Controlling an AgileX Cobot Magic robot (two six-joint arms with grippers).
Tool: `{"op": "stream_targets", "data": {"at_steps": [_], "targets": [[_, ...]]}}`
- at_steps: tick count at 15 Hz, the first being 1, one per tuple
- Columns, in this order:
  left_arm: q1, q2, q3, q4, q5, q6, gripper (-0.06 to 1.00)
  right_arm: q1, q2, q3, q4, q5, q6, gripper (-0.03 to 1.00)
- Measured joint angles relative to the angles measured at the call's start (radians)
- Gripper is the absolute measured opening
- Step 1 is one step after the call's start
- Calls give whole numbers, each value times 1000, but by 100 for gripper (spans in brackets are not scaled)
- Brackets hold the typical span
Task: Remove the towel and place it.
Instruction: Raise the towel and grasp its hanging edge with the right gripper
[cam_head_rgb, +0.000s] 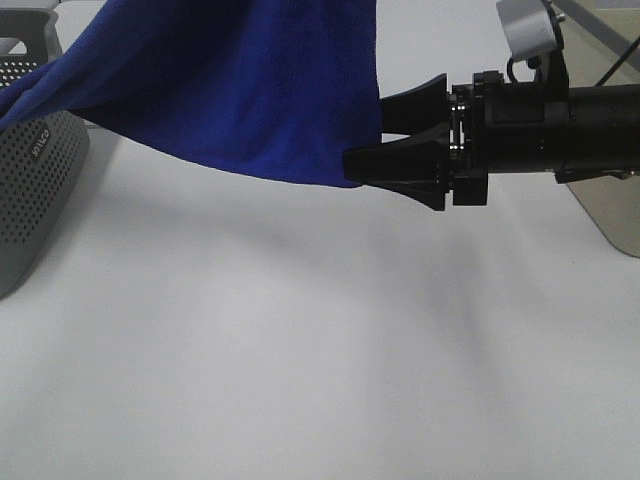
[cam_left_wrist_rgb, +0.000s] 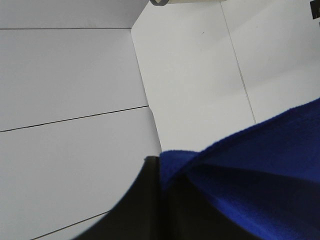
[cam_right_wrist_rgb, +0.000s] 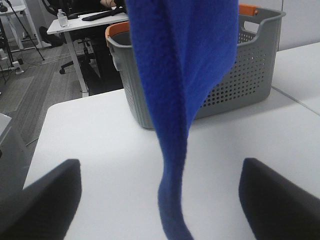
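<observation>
Blue towel (cam_head_rgb: 240, 90) trails over basket (cam_head_rgb: 40, 190) rim; left claw (cam_left_wrist_rgb: 165, 190) seemingly pinches it, right claw (cam_head_rgb: 368, 132) gapes.

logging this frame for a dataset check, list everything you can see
towel: 1, royal blue, hanging above the table, one end reaching over the basket
basket: 1, grey perforated with orange handles, on the table, left in the high view
table: 1, white, under everything
bottle: 1, clear, on a white desk beyond the basket
left end effector: 1, black, shut on the towel
right end effector: 1, black, open, one jaw on each side of the towel's hanging edge
</observation>
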Motion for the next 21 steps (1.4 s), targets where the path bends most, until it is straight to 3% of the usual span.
{"op": "stream_targets", "data": {"at_steps": [5, 6, 10, 14, 16, 19, 21], "targets": [[0, 0, 0, -50, -22, 0, 0, 79, 51, -55, 0, -45, 21, 81], [0, 0, 0, -51, -22, -2, 0, 79, 54, -55, 0, -45, 22, 75], [0, 0, 0, -49, -22, -3, 0, 79, 54, -55, 0, -45, 23, 34], [0, 0, 0, -45, -22, -3, 0, 79, 54, -55, 0, -46, 24, 16], [0, 0, 0, -45, -22, -10, 0, 79, 54, -55, 0, -46, 50, 2], [0, 0, 0, -45, -22, -69, 0, 79, 54, -55, 0, -47, 81, 2], [0, 0, 0, -45, -22, -111, 0, 79, 54, -55, 0, -89, 173, 2]]}}
